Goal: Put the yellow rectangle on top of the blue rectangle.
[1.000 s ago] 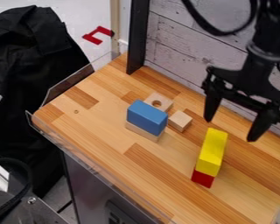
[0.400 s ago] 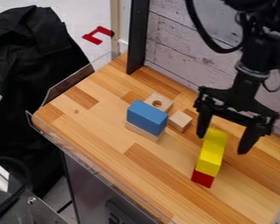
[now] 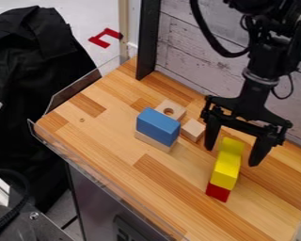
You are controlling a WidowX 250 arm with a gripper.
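Step in hand: grasp alignment. The black two-finger pincer [image 3: 231, 156] is spread over the far part of the yellow rectangular block [image 3: 227, 164], right of the blue rectangular block [image 3: 158, 124]. Next move: likely centre, lower, then close.

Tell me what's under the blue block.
A pale wooden block shows beneath the near side of the blue block. Whatever is under the far side is covered.
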